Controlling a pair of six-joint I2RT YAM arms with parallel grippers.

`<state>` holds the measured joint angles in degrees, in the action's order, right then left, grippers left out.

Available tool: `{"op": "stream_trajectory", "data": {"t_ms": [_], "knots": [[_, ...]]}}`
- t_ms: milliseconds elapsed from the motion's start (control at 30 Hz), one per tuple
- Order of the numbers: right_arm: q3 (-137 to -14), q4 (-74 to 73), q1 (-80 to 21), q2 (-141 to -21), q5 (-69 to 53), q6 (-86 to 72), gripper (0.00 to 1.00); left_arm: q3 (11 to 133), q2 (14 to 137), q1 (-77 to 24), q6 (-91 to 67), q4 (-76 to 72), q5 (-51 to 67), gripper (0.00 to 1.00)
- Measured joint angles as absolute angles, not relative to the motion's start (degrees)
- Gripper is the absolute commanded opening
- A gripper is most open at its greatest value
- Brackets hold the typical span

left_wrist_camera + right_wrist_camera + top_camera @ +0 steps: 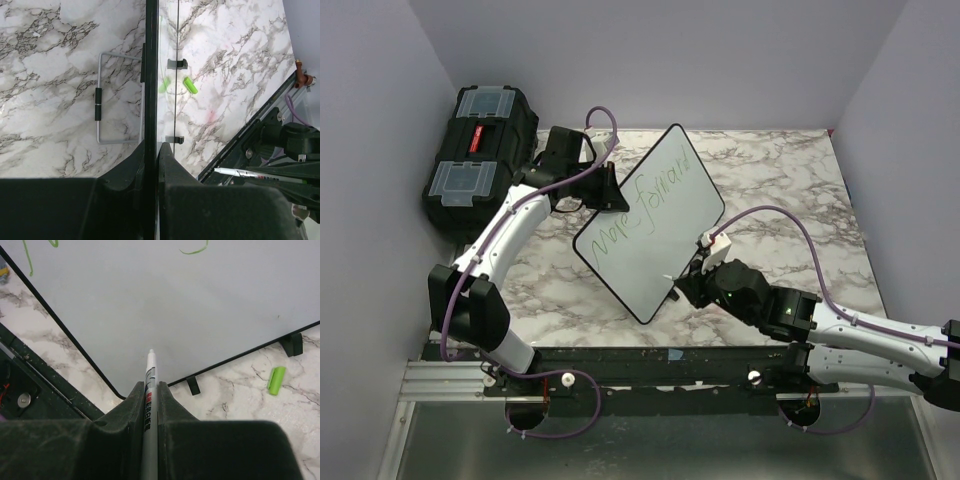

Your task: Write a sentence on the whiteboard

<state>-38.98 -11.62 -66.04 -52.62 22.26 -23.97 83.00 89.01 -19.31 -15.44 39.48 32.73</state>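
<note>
The whiteboard (655,235) stands tilted in the middle of the marble table, its white face toward the right arm. Green handwritten words, the sentence (642,215), run along its upper half. My left gripper (603,190) is shut on the board's far-left edge; in the left wrist view the black rim (150,75) runs edge-on between the fingers (170,160). My right gripper (150,385) is shut on a white marker (149,390). Its tip points at the blank lower corner of the board (175,305); whether it touches I cannot tell.
A black toolbox (480,150) with clear lid compartments sits at the back left, next to the left arm. A green marker cap (276,380) lies on the table (790,190) below the board's lower edge. A wire stand (107,100) shows behind the board.
</note>
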Motion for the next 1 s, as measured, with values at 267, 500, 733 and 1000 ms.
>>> {"op": "stream_trajectory", "data": {"t_ms": [267, 500, 733, 1000], "knots": [[-39.0, -11.7, -66.1, -53.0, 24.1, -24.0, 0.01, 83.0, 89.5, -18.4, -15.3, 39.5, 33.6, 0.00], [-39.0, -14.5, -66.0, -52.9, 35.5, -27.7, 0.01, 83.0, 89.7, -18.3, -15.2, 39.5, 33.9, 0.00], [-39.0, -16.7, -66.0, -52.9, 40.9, -30.2, 0.01, 83.0, 89.9, -18.3, -15.2, 39.5, 34.0, 0.00], [-37.6, -12.0, -66.0, -52.1, 33.6, -28.1, 0.01, 83.0, 89.9, -18.2, -15.2, 39.4, 34.2, 0.00]]}}
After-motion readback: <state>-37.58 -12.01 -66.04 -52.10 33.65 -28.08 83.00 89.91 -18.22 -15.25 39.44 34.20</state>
